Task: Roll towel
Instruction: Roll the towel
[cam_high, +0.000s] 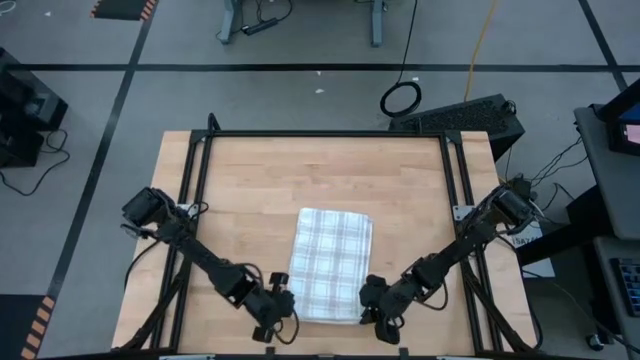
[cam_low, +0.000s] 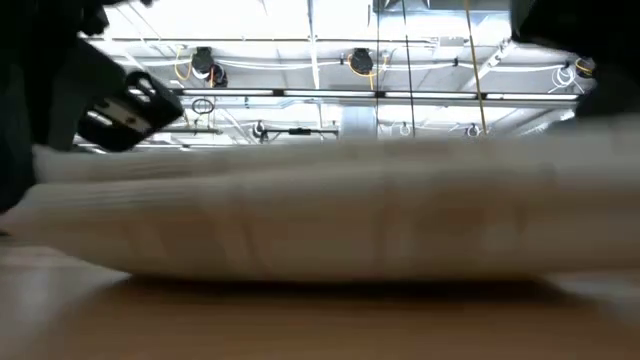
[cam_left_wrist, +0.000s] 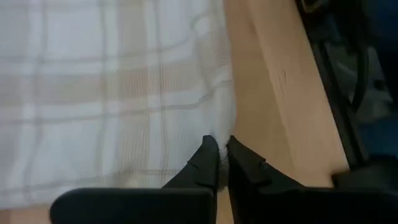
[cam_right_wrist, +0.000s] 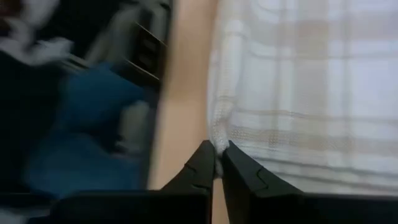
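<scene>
I see the plaid towel (cam_high: 331, 263) lying folded flat on the wooden table (cam_high: 250, 180), just past centre toward six o'clock. My left arm reaches in low from nine o'clock, its left gripper (cam_high: 281, 305) at the towel's seven o'clock corner, fingers (cam_left_wrist: 205, 163) pinched tight on the cloth edge. My right arm angles in from three o'clock; the right gripper (cam_high: 372, 307) is clamped on the five o'clock corner, fingers (cam_right_wrist: 203, 163) nipping the hem.

Two black jointed arms (cam_high: 215, 265), cabled.
</scene>
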